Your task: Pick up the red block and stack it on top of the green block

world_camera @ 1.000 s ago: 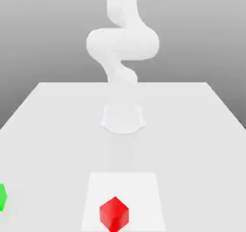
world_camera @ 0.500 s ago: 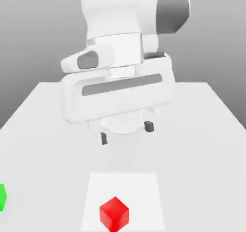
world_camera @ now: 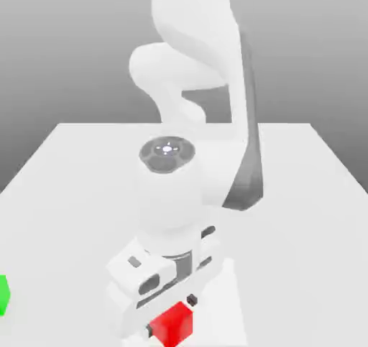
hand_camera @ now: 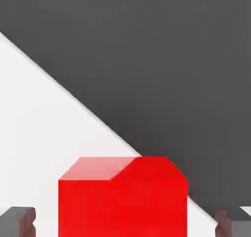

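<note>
Exterior view, red block: on the pale square (world_camera: 226, 302), toward the near side of the table (world_camera: 65, 209); between the fingertips of the gripper (world_camera: 170, 315)
Exterior view, green block: at the exterior view's left edge, partly cut off, well apart from the red block (world_camera: 174, 325)
Pincer state: released, parted around the red block; in hand view, a gap on either side between cube and fingers (hand_camera: 20, 222); no grip made
Step in hand, judged: centring and closing on the cube
Closing: bring both pads in evenly, square to opposite faces; avoid nudging or twisting the cube
Depth: check for enough pad on the faces before squeezing; keep clear of the pale square
Lift: confirm a firm hold, then raise straight up before travelling toward the green block (world_camera: 3, 295)
Count, cubes: red, one; green, one
Count, rig: arm (world_camera: 241, 116), one; gripper, one; fingers, two
Count, surfaces: table, one; pale square, one
</note>
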Controlling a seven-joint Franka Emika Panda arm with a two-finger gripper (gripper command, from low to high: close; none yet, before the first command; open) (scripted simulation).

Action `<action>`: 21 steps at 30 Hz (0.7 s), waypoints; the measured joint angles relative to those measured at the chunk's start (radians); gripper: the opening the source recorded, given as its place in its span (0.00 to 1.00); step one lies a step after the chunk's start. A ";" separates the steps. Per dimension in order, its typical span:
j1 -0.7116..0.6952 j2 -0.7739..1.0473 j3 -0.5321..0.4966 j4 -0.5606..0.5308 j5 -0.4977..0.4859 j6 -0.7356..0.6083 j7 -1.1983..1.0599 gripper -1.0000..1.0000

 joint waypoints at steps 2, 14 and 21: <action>0.000 0.000 0.000 0.000 0.000 -0.001 0.000 0.00; -0.081 -0.149 -0.141 0.034 -0.050 -0.197 0.031 0.00; -0.288 -0.108 -0.289 0.142 0.024 -0.283 -0.034 0.00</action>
